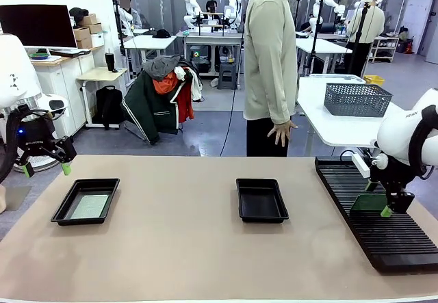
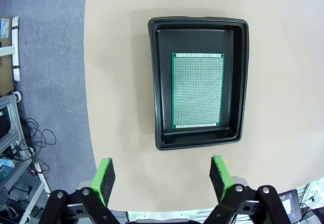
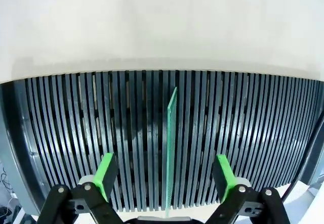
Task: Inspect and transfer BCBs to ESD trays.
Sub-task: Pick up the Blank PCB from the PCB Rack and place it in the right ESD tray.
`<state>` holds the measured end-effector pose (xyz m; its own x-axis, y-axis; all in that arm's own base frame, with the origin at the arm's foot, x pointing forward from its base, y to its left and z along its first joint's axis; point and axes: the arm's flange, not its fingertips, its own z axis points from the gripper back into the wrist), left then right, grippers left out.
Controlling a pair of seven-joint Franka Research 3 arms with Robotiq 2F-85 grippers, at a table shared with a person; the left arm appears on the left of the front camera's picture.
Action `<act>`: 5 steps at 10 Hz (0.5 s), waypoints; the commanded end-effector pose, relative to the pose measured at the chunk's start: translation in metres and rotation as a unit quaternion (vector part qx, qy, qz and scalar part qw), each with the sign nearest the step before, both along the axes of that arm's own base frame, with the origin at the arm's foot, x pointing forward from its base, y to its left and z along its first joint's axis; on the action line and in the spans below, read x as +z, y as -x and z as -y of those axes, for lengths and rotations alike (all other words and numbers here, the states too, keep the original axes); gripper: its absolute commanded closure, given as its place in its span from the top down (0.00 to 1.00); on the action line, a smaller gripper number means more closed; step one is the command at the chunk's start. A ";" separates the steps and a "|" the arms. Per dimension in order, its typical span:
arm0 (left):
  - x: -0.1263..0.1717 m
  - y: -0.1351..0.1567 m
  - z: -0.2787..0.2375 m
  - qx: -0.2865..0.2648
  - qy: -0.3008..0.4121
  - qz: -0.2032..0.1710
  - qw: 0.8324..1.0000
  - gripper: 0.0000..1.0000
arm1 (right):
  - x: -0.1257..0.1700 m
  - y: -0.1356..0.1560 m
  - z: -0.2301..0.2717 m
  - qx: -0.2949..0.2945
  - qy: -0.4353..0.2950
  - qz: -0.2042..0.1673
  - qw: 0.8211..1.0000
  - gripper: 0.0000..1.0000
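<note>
One BCB (image 2: 197, 90) lies flat in the left ESD tray (image 2: 199, 23), also seen at the table's left as the BCB (image 1: 91, 206) in its tray (image 1: 68, 219). My left gripper (image 2: 162, 178) hangs open to the left of that tray, holding nothing; it is raised over the table's left edge (image 1: 46, 168). A second ESD tray (image 1: 261, 204) sits bare at mid-table. Another BCB (image 3: 170, 148) stands on edge in a rack slot. My right gripper (image 3: 166, 176) is open, one finger on each side of that board (image 1: 366, 204), clear of it.
The long black slotted rack (image 1: 383, 238) runs along the table's right side, seen up close as the rack (image 3: 76, 133). A person stands at the far edge, one hand (image 1: 282, 132) hanging down. A grey mesh basket (image 1: 356, 99) rests on a white table behind.
</note>
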<state>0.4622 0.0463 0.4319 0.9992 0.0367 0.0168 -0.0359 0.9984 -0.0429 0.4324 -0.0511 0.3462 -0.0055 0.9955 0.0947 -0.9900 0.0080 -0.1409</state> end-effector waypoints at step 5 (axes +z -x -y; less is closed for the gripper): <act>-0.002 0.001 0.000 0.001 0.000 0.004 1.000 1.00 | 0.001 -0.001 -0.003 0.003 0.002 0.001 1.000 1.00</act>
<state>0.4622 0.0463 0.4319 0.9992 0.0367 0.0168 -0.0359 0.9984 -0.0429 0.4332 -0.0472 0.3474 -0.0138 0.9959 0.0899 -0.9898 -0.0009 -0.1426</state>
